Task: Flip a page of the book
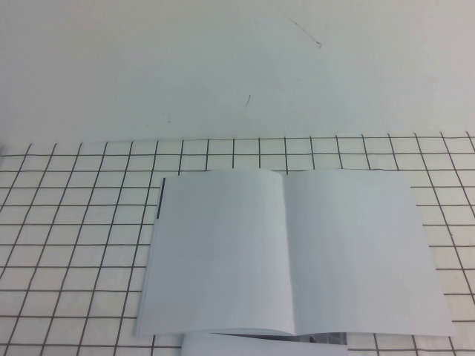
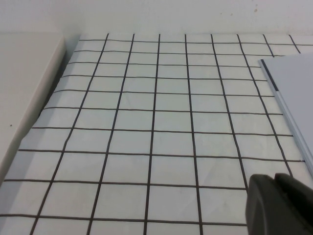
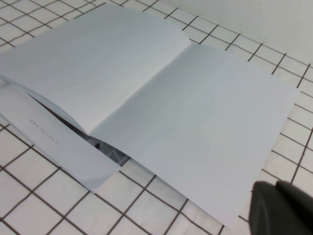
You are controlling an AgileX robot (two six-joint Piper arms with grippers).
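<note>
The book (image 1: 289,252) lies open and flat on the checked cloth, both facing pages blank white, its spine running away from me. No page with colour photos shows. A dark strip of an underlying sheet (image 1: 160,199) peeks out at its left edge. Neither gripper shows in the high view. In the left wrist view my left gripper (image 2: 275,180) is shut and empty above the cloth, left of the book's edge (image 2: 293,83). In the right wrist view my right gripper (image 3: 275,186) is shut and empty, by the near right corner of the book (image 3: 195,112).
A second booklet (image 1: 260,345) pokes out from under the book's near edge; it shows in the right wrist view (image 3: 54,142) with small print. The checked cloth (image 1: 74,245) covers the table. A pale raised ledge (image 2: 24,88) borders the cloth's left side.
</note>
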